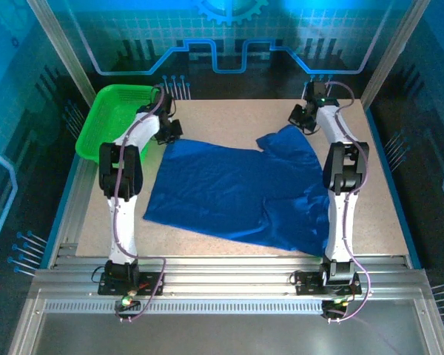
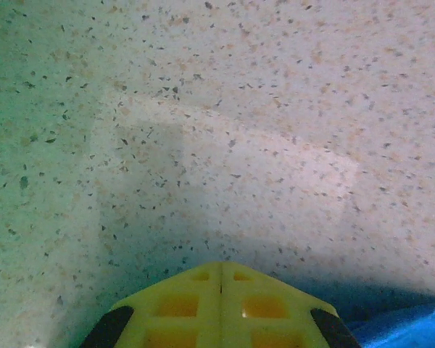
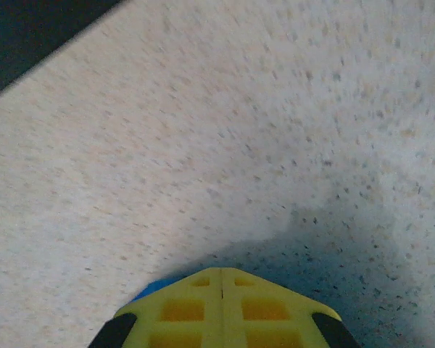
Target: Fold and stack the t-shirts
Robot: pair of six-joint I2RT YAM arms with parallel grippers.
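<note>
Open table point(image 1: 229, 118) lay beyond the far edge of the t-shirt point(image 1: 237, 188); its long axis ran left-right. Fingers were together on left hand point(image 2: 221, 267) and right hand point(image 3: 222, 272), both at its far corners.

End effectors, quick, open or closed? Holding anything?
Left end effector: closed; whether it pinches the t-shirt cannot be told.
Right end effector: closed; same doubt.

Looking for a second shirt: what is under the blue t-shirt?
The t-shirt lies spread on the speckled table; whatever else lies beneath is hidden by the cloth.
</note>
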